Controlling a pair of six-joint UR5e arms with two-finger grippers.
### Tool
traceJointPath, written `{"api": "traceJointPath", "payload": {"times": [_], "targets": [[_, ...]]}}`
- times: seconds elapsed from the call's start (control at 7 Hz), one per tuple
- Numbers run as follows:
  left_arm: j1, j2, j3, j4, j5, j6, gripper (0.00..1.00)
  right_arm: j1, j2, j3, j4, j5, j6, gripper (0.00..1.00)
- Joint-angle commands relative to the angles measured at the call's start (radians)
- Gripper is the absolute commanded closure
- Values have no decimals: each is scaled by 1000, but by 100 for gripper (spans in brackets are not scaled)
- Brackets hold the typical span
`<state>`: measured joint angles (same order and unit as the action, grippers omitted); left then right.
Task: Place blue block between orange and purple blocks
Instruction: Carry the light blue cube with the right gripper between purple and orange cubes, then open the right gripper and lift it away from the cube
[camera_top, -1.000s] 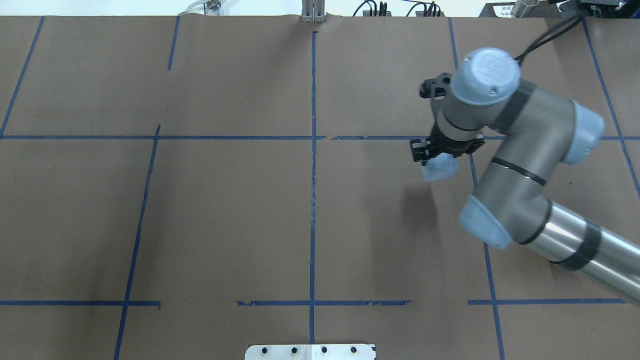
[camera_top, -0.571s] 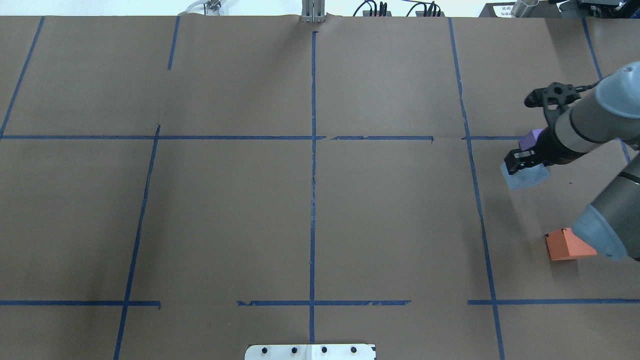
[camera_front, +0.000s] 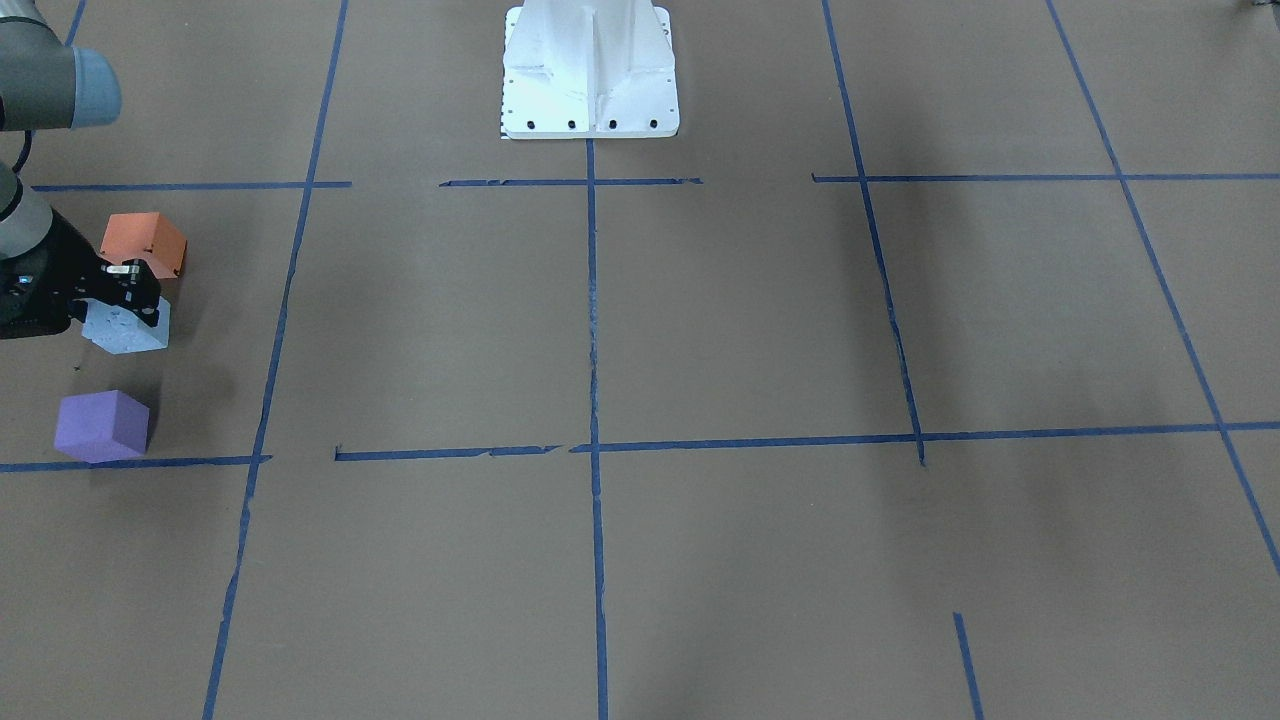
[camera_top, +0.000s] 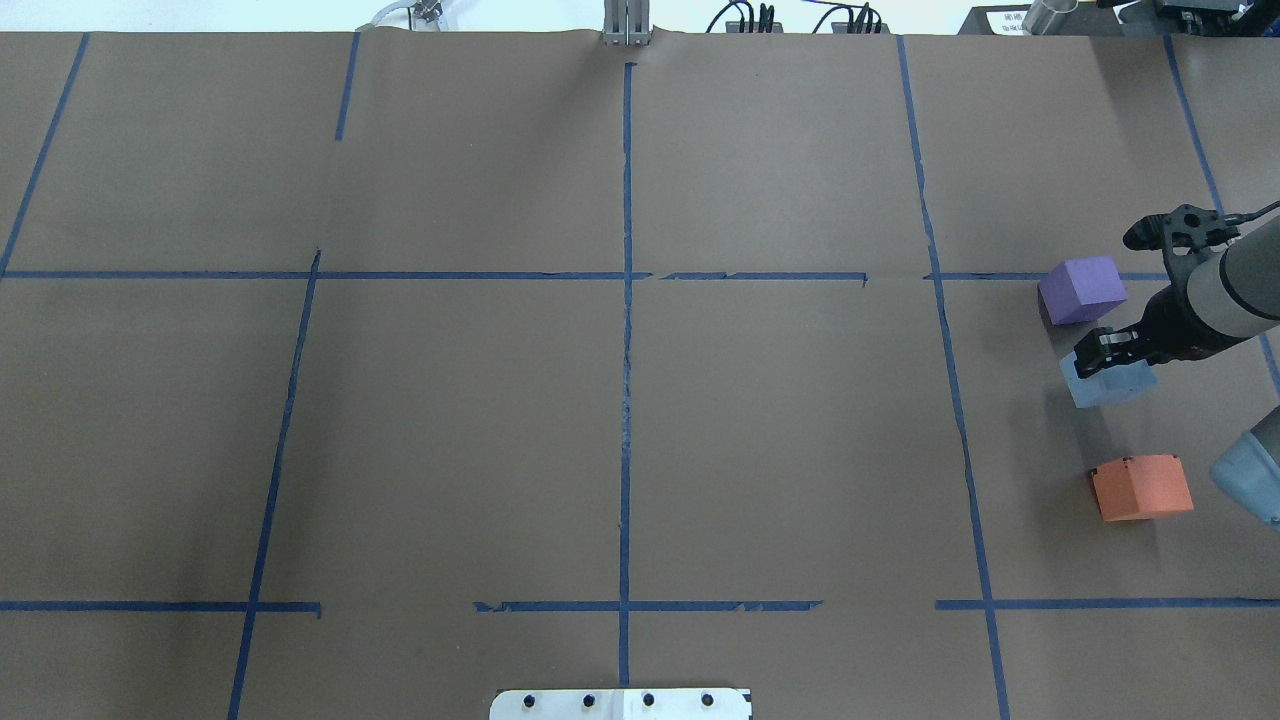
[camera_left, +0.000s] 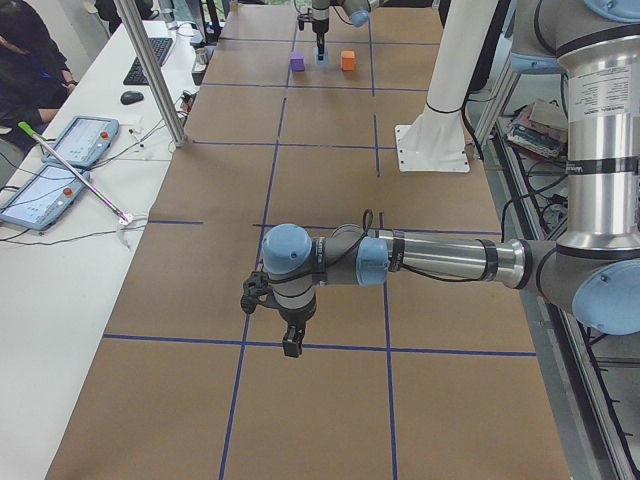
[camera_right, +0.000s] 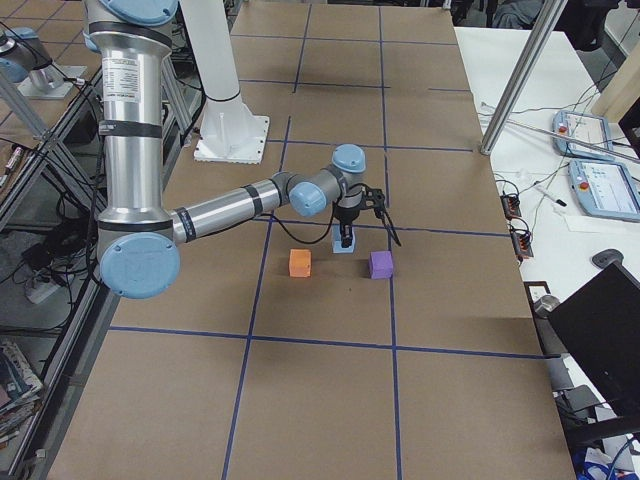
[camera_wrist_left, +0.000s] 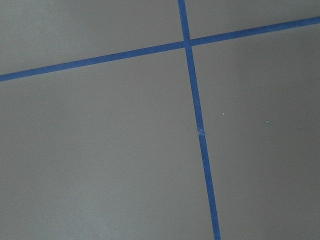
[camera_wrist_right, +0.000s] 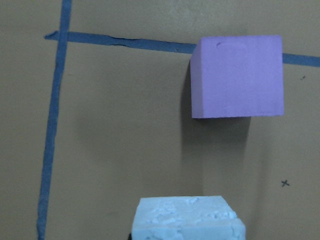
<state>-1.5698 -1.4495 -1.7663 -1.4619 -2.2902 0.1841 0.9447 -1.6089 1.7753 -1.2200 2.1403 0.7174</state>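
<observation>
- Brown paper covers the whole table (camera_top: 450, 420), cut into a grid by blue tape lines (camera_top: 626, 400).
- Left arm (camera_left: 430, 258) stretches high over the paper at its own end, well apart from the blocks. Left gripper (camera_left: 291, 345) points down near a tape crossing, and I can't tell whether its jaws are apart or together.
- Right arm (camera_top: 1235, 285) reaches in from the right edge of the overhead view.
- Right gripper (camera_top: 1103, 347) points down with its jaws clamped on the blue block (camera_top: 1105, 385)!
- Purple block (camera_top: 1082, 288) sits on the paper by a tape line, on the far side of the blue one.
- Orange block (camera_top: 1140, 487) sits on the near side.
- Blue block is in the gap between those two, touching neither. It is held up off the paper.
</observation>
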Motion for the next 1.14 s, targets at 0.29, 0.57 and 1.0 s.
{"api": "traceJointPath", "payload": {"times": [0.29,0.57,1.0], "targets": [[1,0,-1,0,0,0,0,0,1,-63,57,4,27,36],[1,0,-1,0,0,-2,0,2,1,-27,56,12,24,0],[1,-2,-2,0,0,0,0,112,-12,26,-25,16,-110,0]]}}
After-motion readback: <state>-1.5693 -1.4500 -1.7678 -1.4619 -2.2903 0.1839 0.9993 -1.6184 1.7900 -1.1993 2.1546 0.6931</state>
